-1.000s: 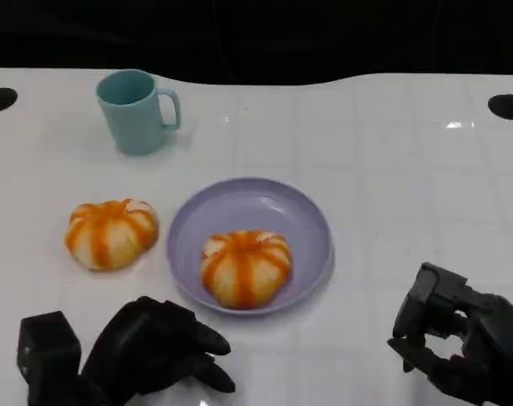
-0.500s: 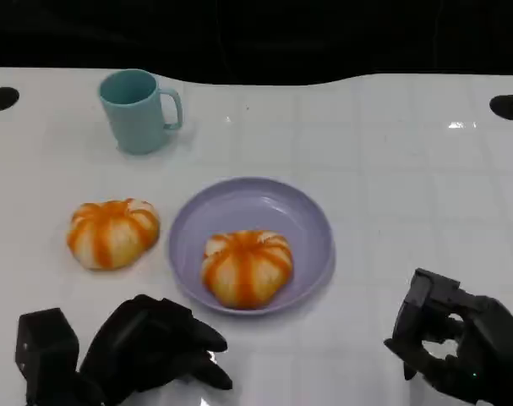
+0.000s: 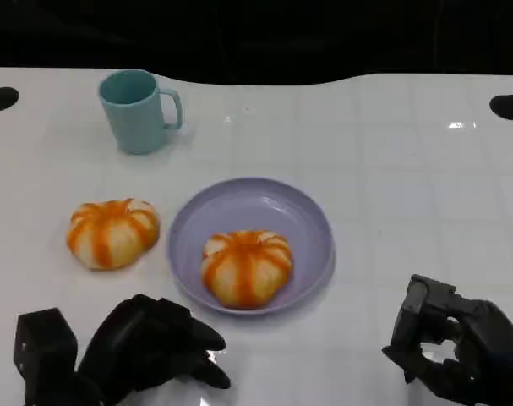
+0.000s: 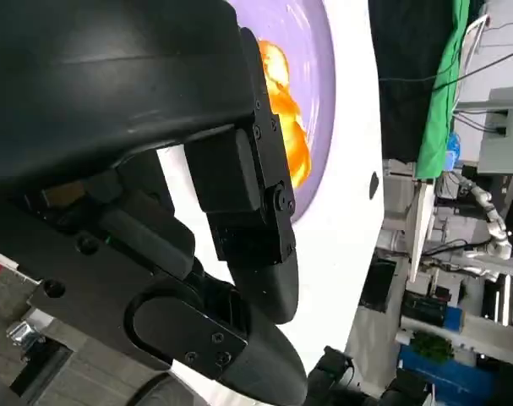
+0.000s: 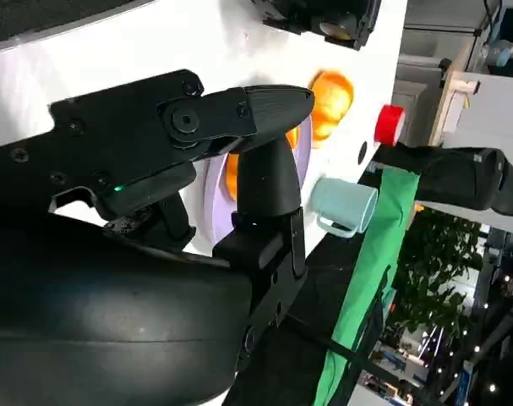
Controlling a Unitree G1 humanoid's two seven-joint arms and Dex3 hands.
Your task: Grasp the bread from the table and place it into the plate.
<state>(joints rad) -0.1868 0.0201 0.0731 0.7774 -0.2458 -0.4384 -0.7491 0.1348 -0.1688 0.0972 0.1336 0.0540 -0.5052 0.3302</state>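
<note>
One orange-striped round bread lies on the white table, left of the purple plate. A second bread sits in the plate's near half; the left wrist view shows it past that hand's fingers. My left hand hovers near the table's front edge, below the loose bread, fingers apart and holding nothing. At the front right, well clear of the plate, my right hand is also empty with its fingers closed. The right wrist view shows the plate and the loose bread beyond it.
A teal mug stands at the back left, handle to the right; the right wrist view shows it too. Black round holes mark the table's far corners. Bare white table lies right of the plate.
The right hand has come down slightly. The breads, plate and mug have not moved.
</note>
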